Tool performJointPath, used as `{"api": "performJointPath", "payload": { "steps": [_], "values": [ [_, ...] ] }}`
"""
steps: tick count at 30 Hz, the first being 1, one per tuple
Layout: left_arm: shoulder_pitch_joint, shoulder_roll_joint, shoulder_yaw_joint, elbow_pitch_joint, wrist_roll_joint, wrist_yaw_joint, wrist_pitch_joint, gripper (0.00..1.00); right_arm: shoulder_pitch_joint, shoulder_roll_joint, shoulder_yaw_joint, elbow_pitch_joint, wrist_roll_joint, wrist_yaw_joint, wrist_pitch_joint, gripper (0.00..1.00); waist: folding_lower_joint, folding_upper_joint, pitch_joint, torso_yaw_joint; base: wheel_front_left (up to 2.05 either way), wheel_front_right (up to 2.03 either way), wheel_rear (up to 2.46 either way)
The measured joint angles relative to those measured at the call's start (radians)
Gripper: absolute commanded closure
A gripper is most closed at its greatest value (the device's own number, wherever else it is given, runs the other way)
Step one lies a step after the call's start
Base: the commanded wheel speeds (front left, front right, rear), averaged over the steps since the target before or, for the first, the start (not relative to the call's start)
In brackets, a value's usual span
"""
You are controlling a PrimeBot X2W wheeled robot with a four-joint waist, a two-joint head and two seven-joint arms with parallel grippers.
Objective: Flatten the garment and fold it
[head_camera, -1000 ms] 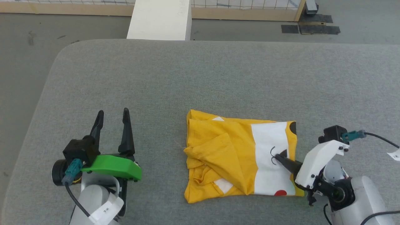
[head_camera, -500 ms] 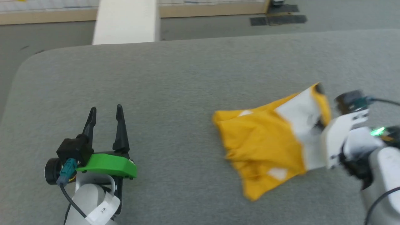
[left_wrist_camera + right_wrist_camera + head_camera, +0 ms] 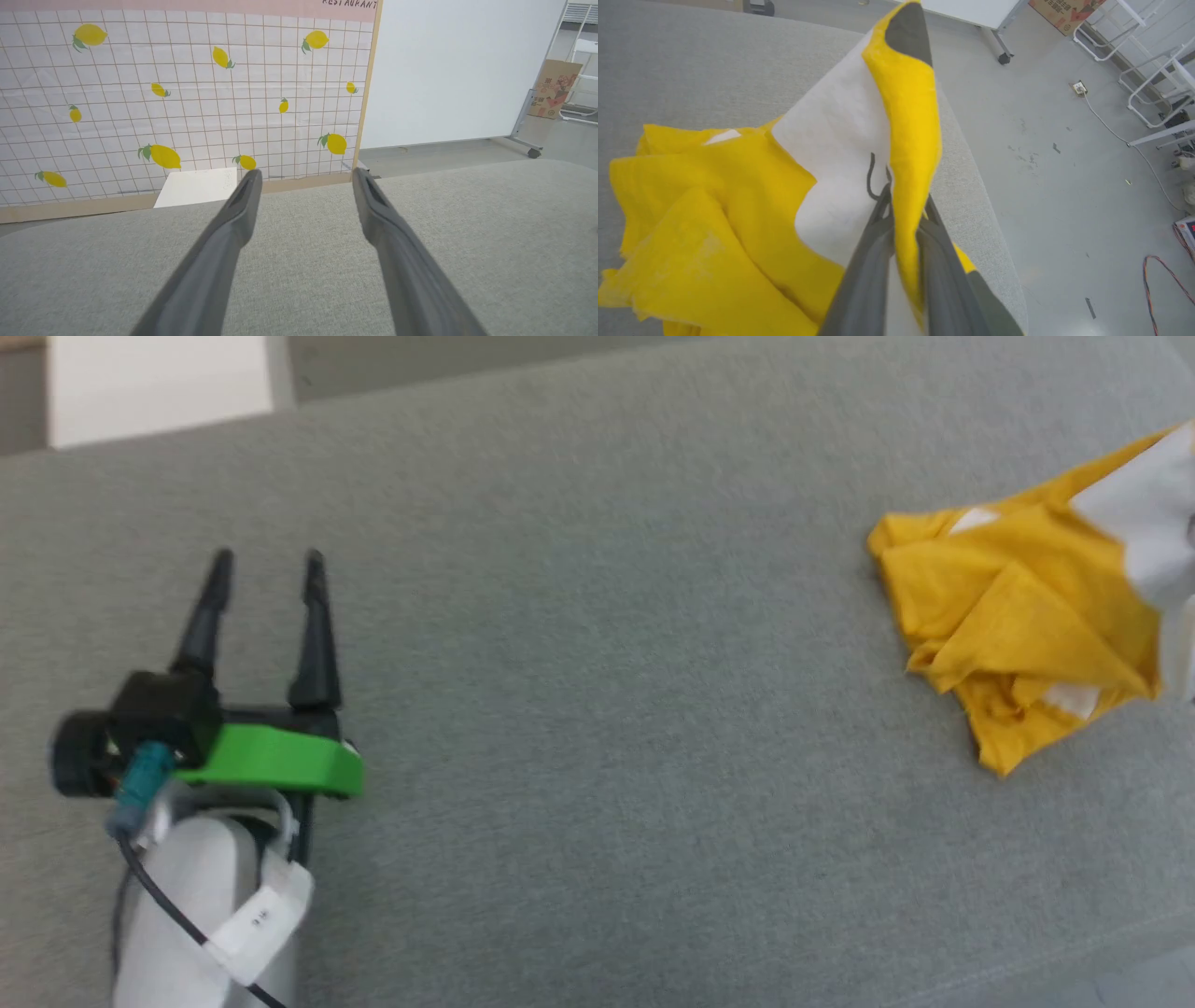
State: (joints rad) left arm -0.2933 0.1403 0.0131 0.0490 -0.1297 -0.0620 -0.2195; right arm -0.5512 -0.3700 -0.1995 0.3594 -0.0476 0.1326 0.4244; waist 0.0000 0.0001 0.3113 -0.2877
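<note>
The yellow shirt (image 3: 1013, 616) sits in a bunched heap on the gray table (image 3: 597, 728), far over on the right side of the head view and close to the table's right edge. One edge of it, with a white patch and thin black lines, is pulled up off the table. The right claw (image 3: 906, 196) is pinched nearly closed on a yellow fold of that edge, and cloth hangs down beside its two dark fingers. The left claw (image 3: 268, 557) is wide open and holds nothing. It is over bare table, well apart from the shirt. A second ago the shirt lay flat and folded, and the right claw was open wider at its edge. Now the shirt is lifted and crumpled. The head camera has turned too, so the whole picture has slid. In the head view the shirt's right part is blurry and cut off by the picture's edge.
</note>
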Motion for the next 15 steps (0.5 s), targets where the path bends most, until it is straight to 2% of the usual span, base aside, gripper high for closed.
{"api": "performJointPath", "payload": {
  "steps": [9, 15],
  "values": [
    [-0.044, 0.086, -0.002, -0.130, 0.043, -0.012, 0.108, 0.00, -0.135, 0.030, -0.266, 0.147, -0.176, 0.000, -0.155, 1.00, 0.0001, 0.0000, 0.150, -0.069, 0.00, 0.00, 0.00],
    [-0.045, 0.112, 0.004, -0.188, 0.044, -0.012, 0.149, 0.00, -0.222, 0.066, -0.377, 0.218, -0.276, 0.000, -0.222, 1.00, 0.0001, 0.0000, 0.222, -0.099, 0.00, 0.00, 0.00]
  ]
}}
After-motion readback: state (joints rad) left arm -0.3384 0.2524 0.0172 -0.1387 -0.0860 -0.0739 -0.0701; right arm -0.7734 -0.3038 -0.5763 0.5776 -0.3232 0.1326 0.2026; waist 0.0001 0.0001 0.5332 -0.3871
